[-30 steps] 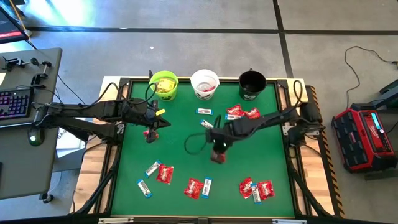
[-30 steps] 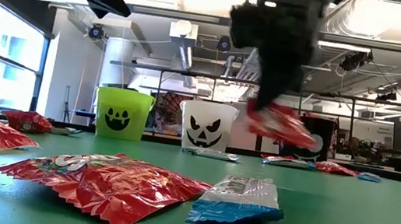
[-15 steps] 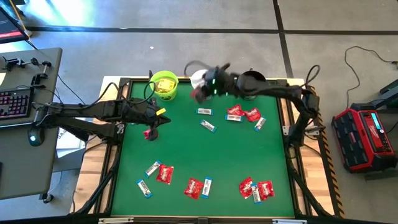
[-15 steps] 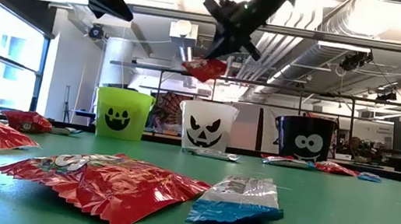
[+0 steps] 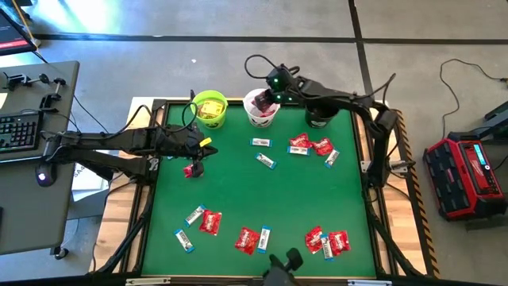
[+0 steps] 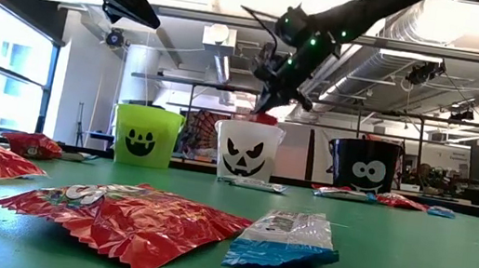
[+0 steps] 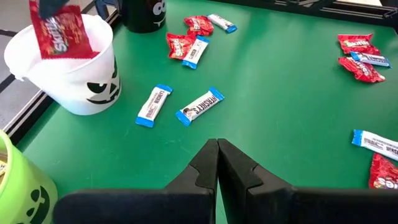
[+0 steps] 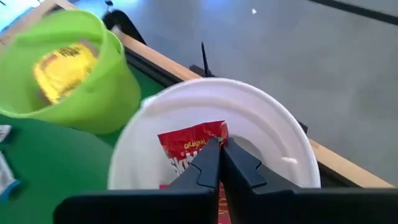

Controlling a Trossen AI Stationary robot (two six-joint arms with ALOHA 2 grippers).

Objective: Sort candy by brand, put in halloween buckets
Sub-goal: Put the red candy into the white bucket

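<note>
Lab: exposed ducts point(image 6: 441, 36), keyboard desk point(image 5: 20, 131)

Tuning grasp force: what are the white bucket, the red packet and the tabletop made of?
White bucket: likely thin moulded plastic, smooth, faintly glossy rim. Red packet: crinkly foil-like film, shiny creases. Tabletop: flat matte green, possibly felt or a mat; cannot tell which.

- The green table mat point(image 5: 254, 191) fills your work surface, framed by a dark rail with wooden edging point(image 5: 119, 218) along the sides.
- Left of the table you have a grey desk point(image 5: 28, 159) carrying a keyboard point(image 5: 17, 131) and a mouse point(image 5: 42, 175).
- Right of the table, on the floor, sits a red and black box point(image 5: 466, 176), perhaps a power unit, with cables nearby.
</note>
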